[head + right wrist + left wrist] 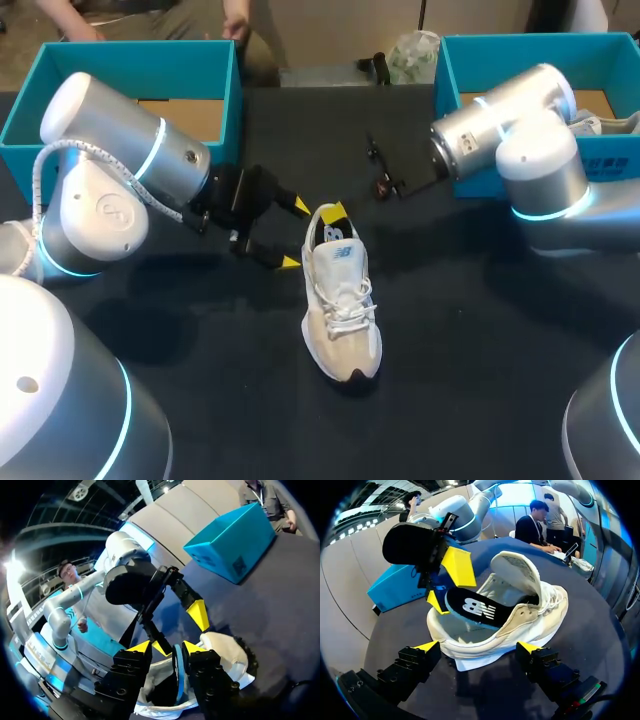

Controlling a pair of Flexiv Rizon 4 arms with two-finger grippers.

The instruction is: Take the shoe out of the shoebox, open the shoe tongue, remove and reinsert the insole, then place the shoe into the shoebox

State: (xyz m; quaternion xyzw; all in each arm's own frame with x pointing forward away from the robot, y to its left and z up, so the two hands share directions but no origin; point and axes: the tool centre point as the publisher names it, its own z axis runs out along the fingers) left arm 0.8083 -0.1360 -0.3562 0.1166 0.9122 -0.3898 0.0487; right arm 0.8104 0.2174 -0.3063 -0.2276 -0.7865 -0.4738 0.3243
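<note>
Table [470,330]: black, with everything set on it.
Shoeboxes: two teal ones, the left shoebox [120,60] and the right shoebox [530,45], stood at the far corners.
Shoe [342,310]: cream, upright mid-table, outside both boxes, its tongue [517,567] lifted.
Left gripper [295,233]: open, fingers spread just beside the shoe's heel end.
Right gripper [166,647]: at the heel opening, pinching the insole.
Insole [475,610]: dark, tilted, partly out of the heel.

The shoe [342,300] lies mid-surface [480,380], dark insole [337,236] showing at its heel. The left end effector [295,234] gapes just beside it.
</note>
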